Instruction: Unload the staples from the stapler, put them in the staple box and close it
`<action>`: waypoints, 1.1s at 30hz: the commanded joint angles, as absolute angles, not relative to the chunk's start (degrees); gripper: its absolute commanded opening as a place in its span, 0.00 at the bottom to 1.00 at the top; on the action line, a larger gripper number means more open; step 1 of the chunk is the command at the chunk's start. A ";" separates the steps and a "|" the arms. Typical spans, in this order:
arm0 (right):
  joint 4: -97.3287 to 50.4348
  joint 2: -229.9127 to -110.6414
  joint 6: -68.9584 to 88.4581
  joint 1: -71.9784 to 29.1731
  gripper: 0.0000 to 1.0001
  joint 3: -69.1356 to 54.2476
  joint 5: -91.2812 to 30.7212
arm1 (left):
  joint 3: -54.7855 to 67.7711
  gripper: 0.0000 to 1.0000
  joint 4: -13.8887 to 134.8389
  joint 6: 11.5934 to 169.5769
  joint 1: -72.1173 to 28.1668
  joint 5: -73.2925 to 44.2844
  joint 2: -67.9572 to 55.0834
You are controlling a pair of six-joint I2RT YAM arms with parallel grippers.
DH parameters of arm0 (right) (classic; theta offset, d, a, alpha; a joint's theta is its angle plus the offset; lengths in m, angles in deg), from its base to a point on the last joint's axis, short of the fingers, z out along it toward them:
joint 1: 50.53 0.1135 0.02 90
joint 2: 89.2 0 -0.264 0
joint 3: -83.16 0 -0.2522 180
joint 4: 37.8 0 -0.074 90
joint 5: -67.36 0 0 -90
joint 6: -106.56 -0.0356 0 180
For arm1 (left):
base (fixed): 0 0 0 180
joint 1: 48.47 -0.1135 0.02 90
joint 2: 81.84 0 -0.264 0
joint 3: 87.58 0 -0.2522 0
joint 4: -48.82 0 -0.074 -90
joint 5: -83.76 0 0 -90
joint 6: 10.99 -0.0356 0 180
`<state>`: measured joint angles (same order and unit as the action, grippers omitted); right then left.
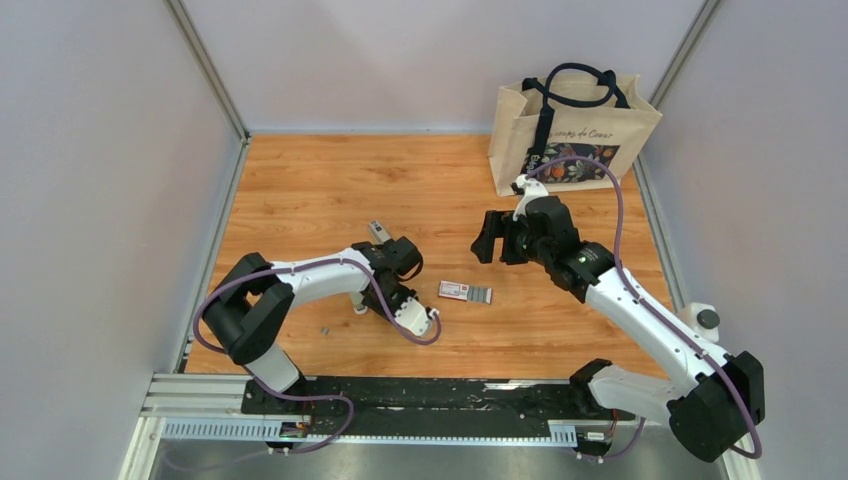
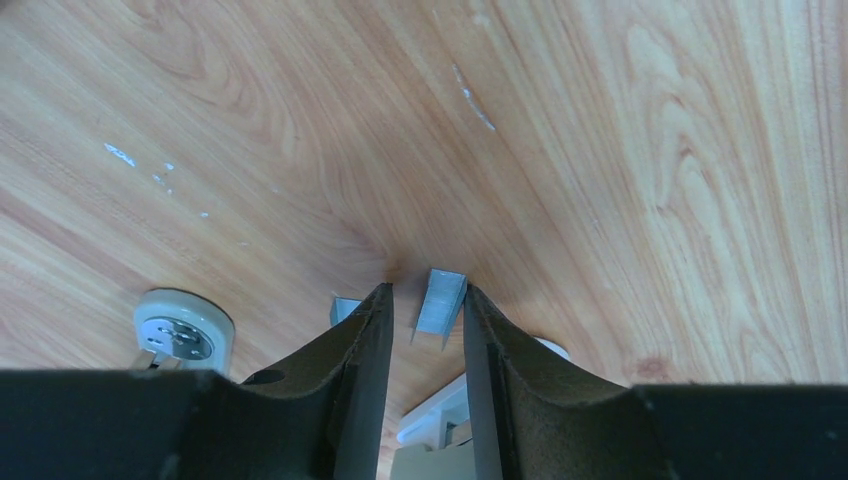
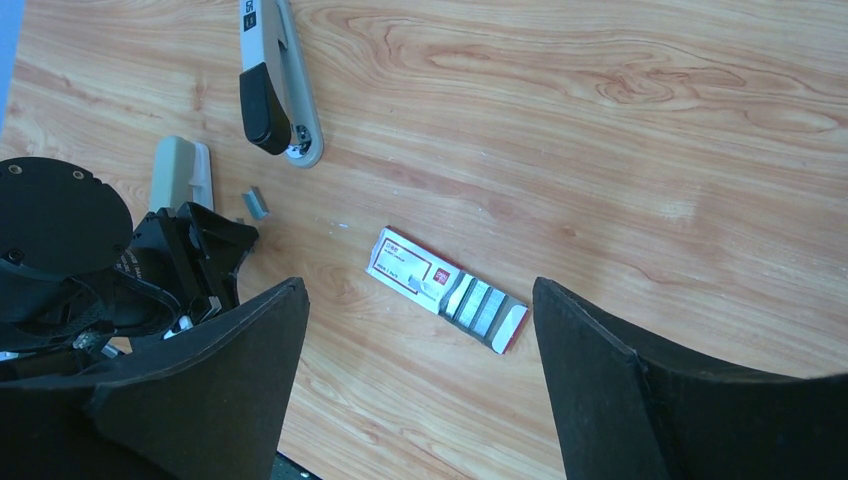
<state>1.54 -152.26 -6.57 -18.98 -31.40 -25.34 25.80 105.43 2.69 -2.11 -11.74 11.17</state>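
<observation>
L claw (image 2: 427,292) part-open, straddling staples (image 2: 440,305) on table (image 2: 600,150), no grip; R claw (image 3: 420,292) wide open, empty.

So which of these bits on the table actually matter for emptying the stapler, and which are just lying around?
Part of the job:
stapler
staples
red-and-white box

Just lying about:
grey bar
tote bag
</observation>
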 commanded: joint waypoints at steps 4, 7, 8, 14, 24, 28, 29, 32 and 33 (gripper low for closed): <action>0.74 -151.77 -6.46 -19.24 0.85 -29.90 -25.89 | 26.54 0.39 102.39 2.72 -1.80 -14.51 12.29; 0.92 -151.95 -6.55 -19.24 0.84 -29.90 -25.80 | 26.89 0.35 102.31 3.07 -1.80 -14.50 12.11; 0.92 -151.95 -6.72 -19.24 0.84 -29.90 -25.98 | 26.89 0.34 102.31 3.24 -1.72 -14.50 12.11; 1.01 -151.69 -6.73 -19.24 0.84 -29.82 -26.07 | 26.89 0.33 103.09 3.60 -1.72 -13.72 12.99; 1.62 -151.95 -6.29 -19.24 0.84 -29.55 -25.54 | 24.71 0.09 101.78 7.97 -1.63 -11.34 14.05; 2.15 -152.13 -6.29 -19.24 0.85 -28.76 -25.10 | 21.02 0.04 99.59 13.25 -1.72 -10.99 12.64; 2.32 -151.95 -6.37 -19.33 0.85 -28.41 -24.93 | 19.79 0.04 99.84 14.48 -1.80 -11.08 12.38; 2.50 -151.60 -6.11 -19.50 0.85 -27.88 -24.75 | 13.03 0.02 103.35 20.89 -2.68 -14.93 11.41; 2.41 -151.42 -6.20 -19.50 0.85 -27.80 -24.75 | 9.53 0.01 104.40 24.13 -3.38 -17.90 10.89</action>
